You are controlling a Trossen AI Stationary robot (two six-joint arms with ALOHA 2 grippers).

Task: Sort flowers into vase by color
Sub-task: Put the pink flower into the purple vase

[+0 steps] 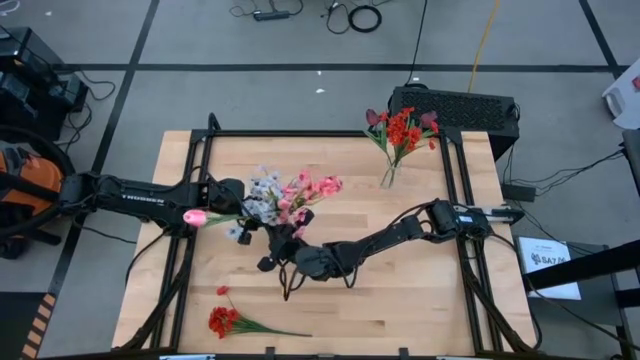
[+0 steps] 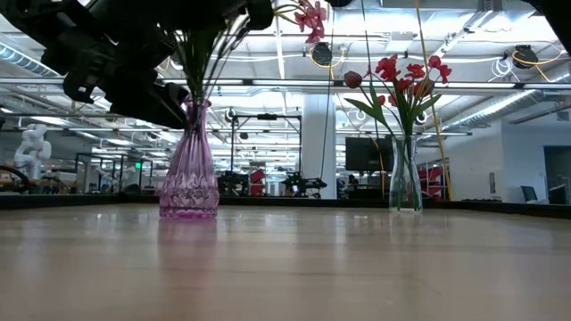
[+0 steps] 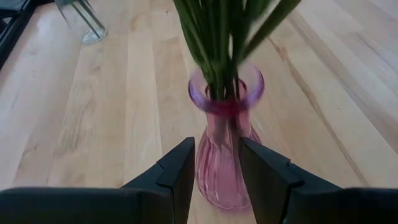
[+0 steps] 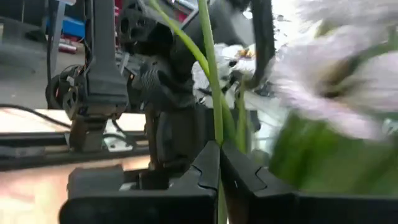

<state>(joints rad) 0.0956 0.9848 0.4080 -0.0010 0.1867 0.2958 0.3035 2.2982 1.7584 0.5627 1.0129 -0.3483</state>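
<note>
Our right gripper [image 4: 219, 163] has its jaws pressed together on a thin green flower stem [image 4: 210, 68], directly above the ribbed pink glass vase [image 3: 225, 149]. Our left gripper [image 3: 214, 171] holds its jaws spread on either side of that vase's body. Beyond them, the wooden surface [image 1: 420, 290] lies bare toward the clear glass vase of red flowers [image 1: 402, 133]; loose red flowers [image 1: 228, 320] lie near the surface's edge. Both arms reach inward, well above the table.

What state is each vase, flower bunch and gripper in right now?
Pink vase: upright, holding pink and pale stems.
Clear vase: upright, holding red flowers.
Red spray: lying flat on the table, not yet sorted.
Left gripper: open, fingers either side of the pink vase.
Right gripper: shut on a green stem.
</note>
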